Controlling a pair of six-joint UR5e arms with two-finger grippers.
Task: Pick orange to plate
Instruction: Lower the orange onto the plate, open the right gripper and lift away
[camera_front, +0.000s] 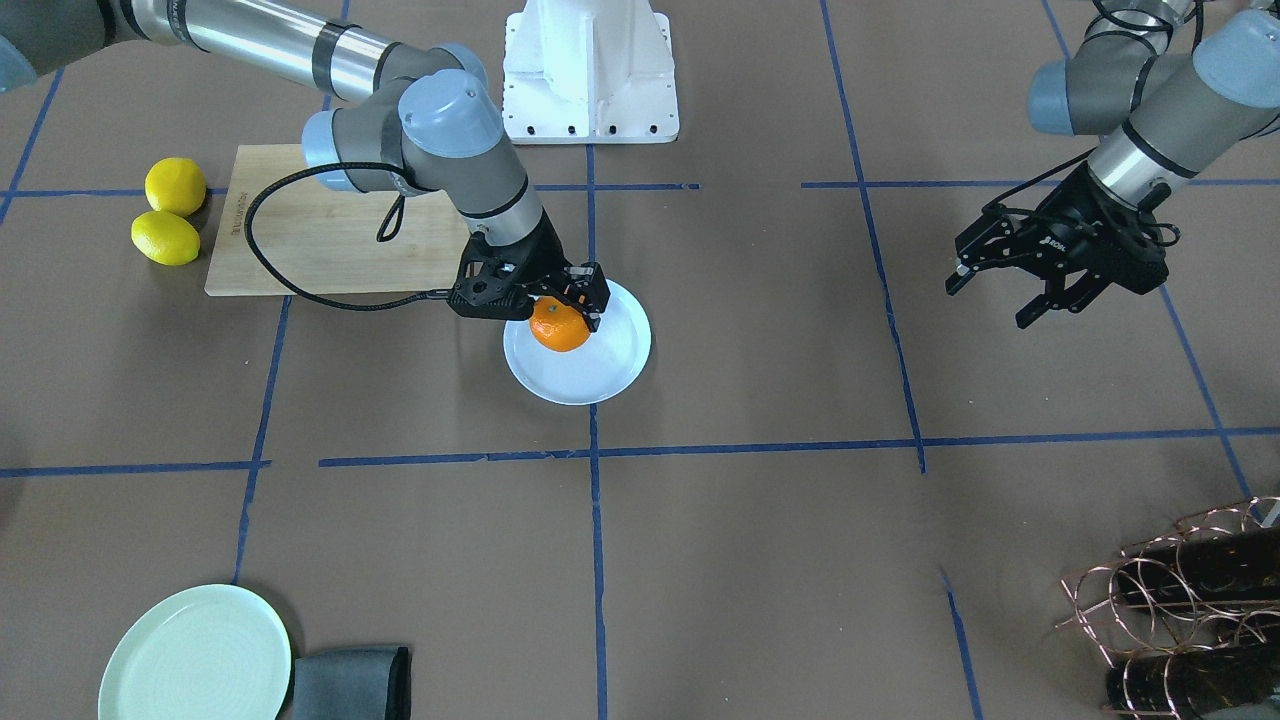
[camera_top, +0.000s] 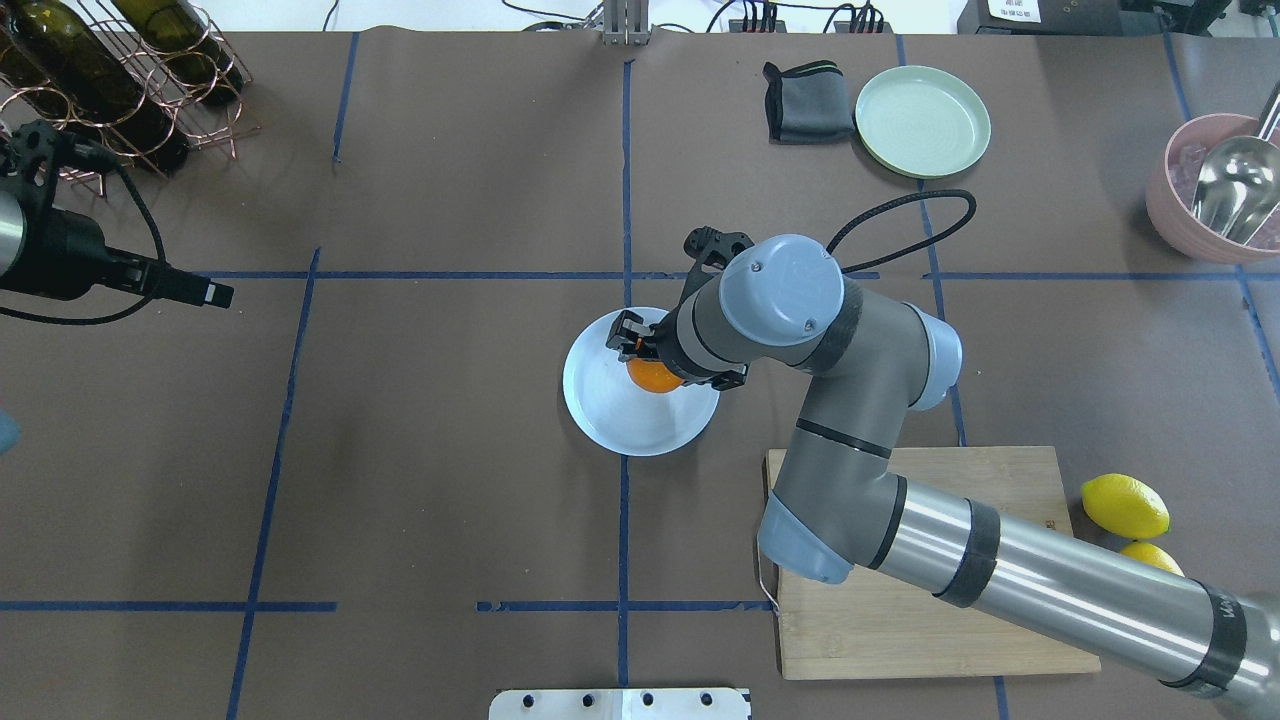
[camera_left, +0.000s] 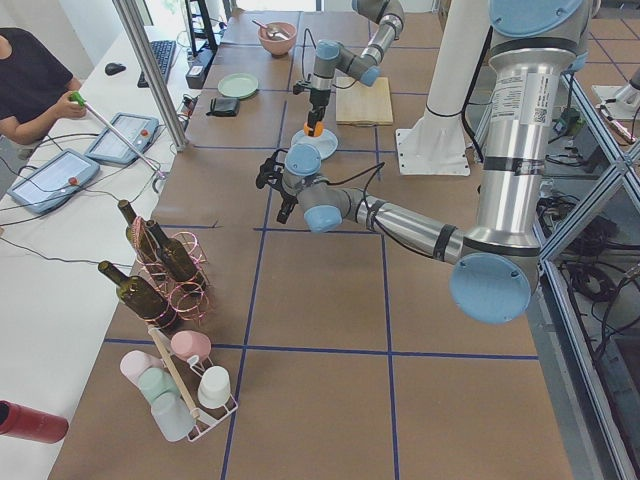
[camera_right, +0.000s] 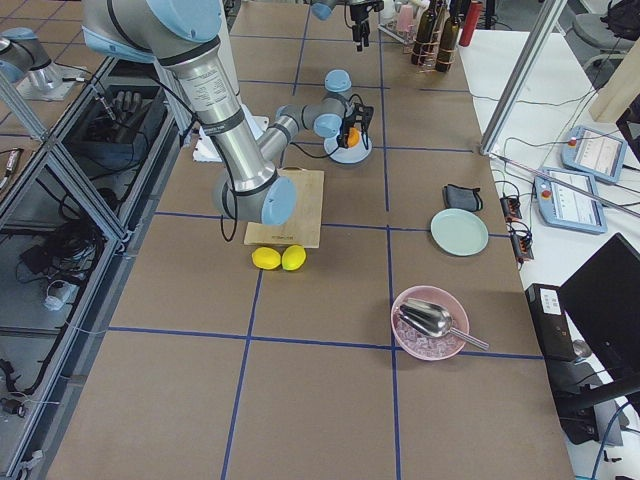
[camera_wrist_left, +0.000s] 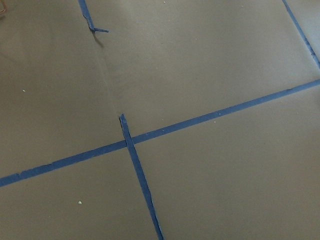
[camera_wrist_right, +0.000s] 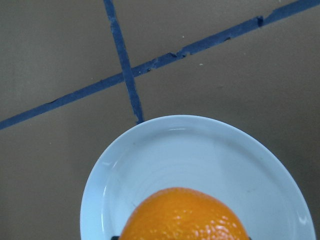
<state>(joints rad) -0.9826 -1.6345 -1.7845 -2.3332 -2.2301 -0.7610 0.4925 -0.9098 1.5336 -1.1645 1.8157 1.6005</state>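
Observation:
The orange (camera_front: 560, 330) is over the near half of the pale bluish-white plate (camera_front: 600, 375), with my right gripper (camera_front: 562, 312) shut on it from above. The right wrist view shows the orange (camera_wrist_right: 185, 215) at the bottom edge, above the plate (camera_wrist_right: 200, 150). I cannot tell whether the fruit touches the plate. From overhead, the right wrist covers most of the orange (camera_top: 650, 378) on the plate (camera_top: 620, 415). My left gripper (camera_front: 990, 300) hangs open and empty far off to the side, over bare table.
Two lemons (camera_front: 170, 212) lie beside a wooden cutting board (camera_front: 330, 225) under the right arm. A mint-green plate (camera_front: 195, 655) and a grey cloth (camera_front: 350, 685) sit at the far edge. A copper bottle rack (camera_front: 1190, 590) and a pink bowl with scoop (camera_top: 1215, 185) stand in the corners.

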